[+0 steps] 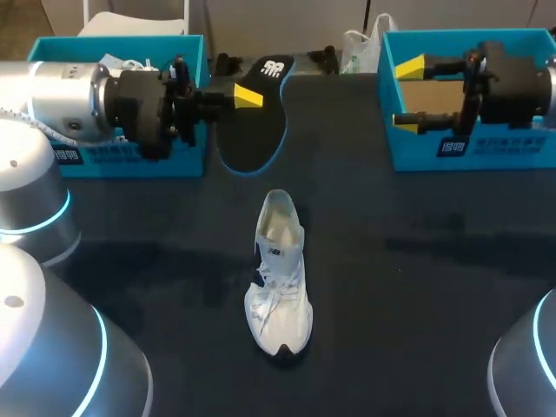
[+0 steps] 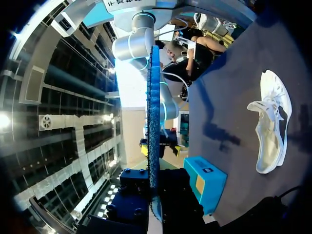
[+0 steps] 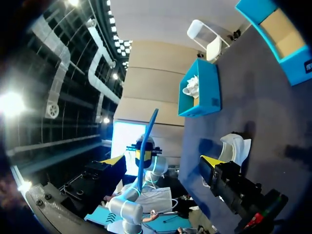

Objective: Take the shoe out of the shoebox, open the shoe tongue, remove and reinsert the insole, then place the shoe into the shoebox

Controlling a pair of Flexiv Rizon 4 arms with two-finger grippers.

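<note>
Blue shoebox [image 1: 78, 165], upper left: contents unclear. Left gripper [image 1: 246, 97], just right of it: clamped on the black insole [image 1: 256, 139], well apart from the shoe. White shoe [image 1: 280, 278], centre, on the desk [image 1: 417, 287]: out of its box, mouth gaping, insole removed. Right gripper [image 1: 408, 94], upper right: fingers apart, empty, over the second shoebox [image 1: 486, 156]. Outstanding, by my reckoning: reinsert insole, box the shoe.

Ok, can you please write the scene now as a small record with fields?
shoe: white, on the table, outside both boxes
insole: black, out of the shoe, held above the table
left gripper: shut on the insole
right gripper: open, empty, over the right shoebox
left shoebox: at the table's far left
</note>
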